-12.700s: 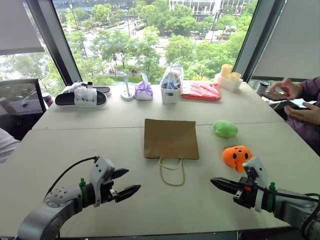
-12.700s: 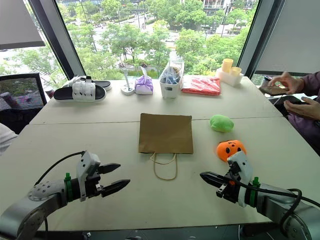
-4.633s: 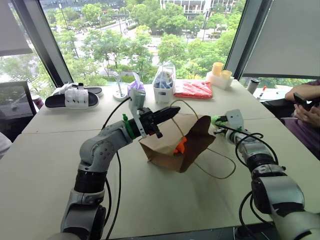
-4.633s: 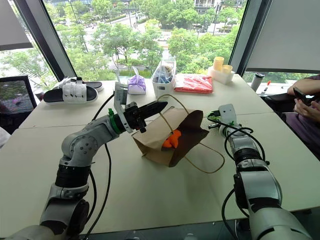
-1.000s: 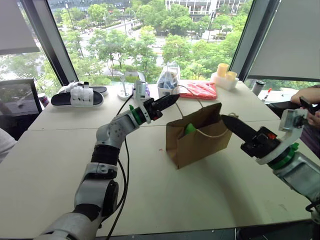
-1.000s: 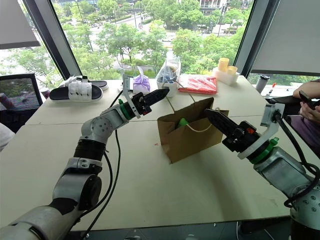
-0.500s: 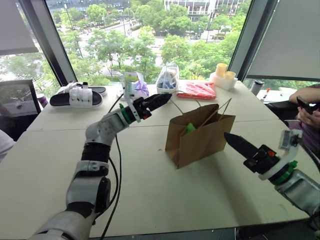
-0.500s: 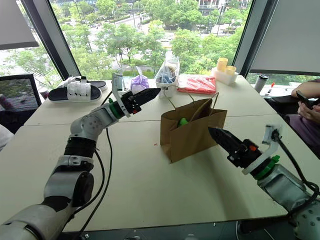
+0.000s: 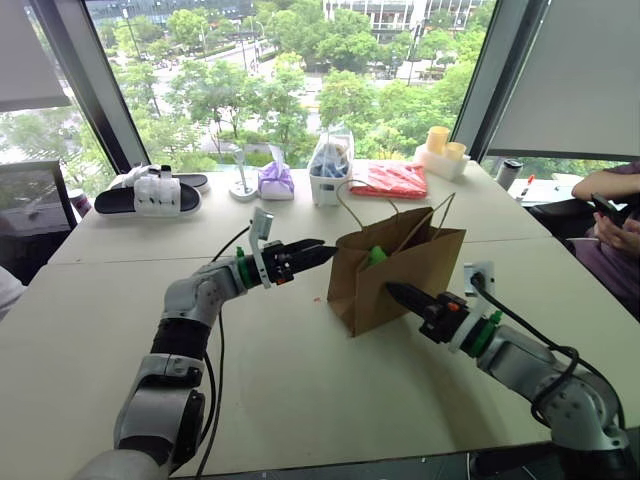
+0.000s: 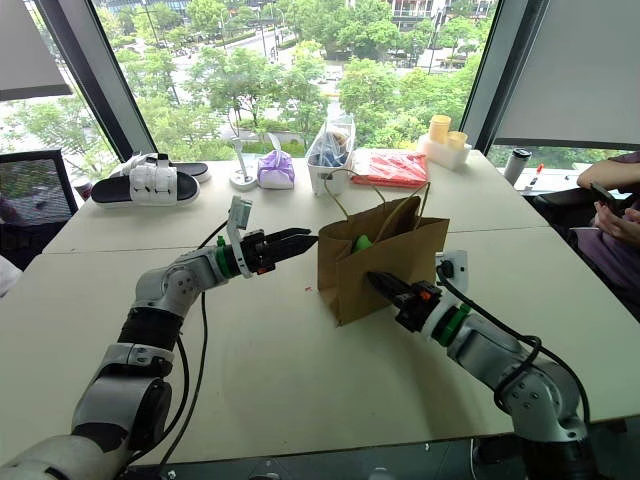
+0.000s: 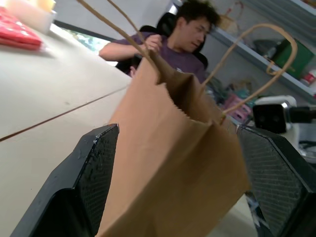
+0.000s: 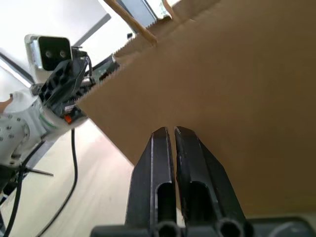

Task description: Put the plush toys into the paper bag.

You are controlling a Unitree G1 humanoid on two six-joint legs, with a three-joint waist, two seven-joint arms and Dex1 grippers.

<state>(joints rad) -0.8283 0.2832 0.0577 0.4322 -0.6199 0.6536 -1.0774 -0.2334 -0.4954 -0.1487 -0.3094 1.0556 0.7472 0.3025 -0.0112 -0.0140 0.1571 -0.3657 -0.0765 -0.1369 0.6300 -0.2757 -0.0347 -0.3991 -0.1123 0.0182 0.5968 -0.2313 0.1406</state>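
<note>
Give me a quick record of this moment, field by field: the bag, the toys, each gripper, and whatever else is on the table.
paper bag: stands upright on the table, mouth open, handles up
green plush toy: inside the bag, showing at the mouth
orange plush toy: cannot be seen on the table
left gripper: open, empty, pointing at the bag's side
right gripper: shut, empty, tips against the bag's front face
far edge of table: slippers, purple bundle, clear bag, red packet

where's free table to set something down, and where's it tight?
Free: the near table in front of the paper bag, and the strip between bag and far row. Tight: window edge, with sandals, purple bundle, clear bag, red packet.
</note>
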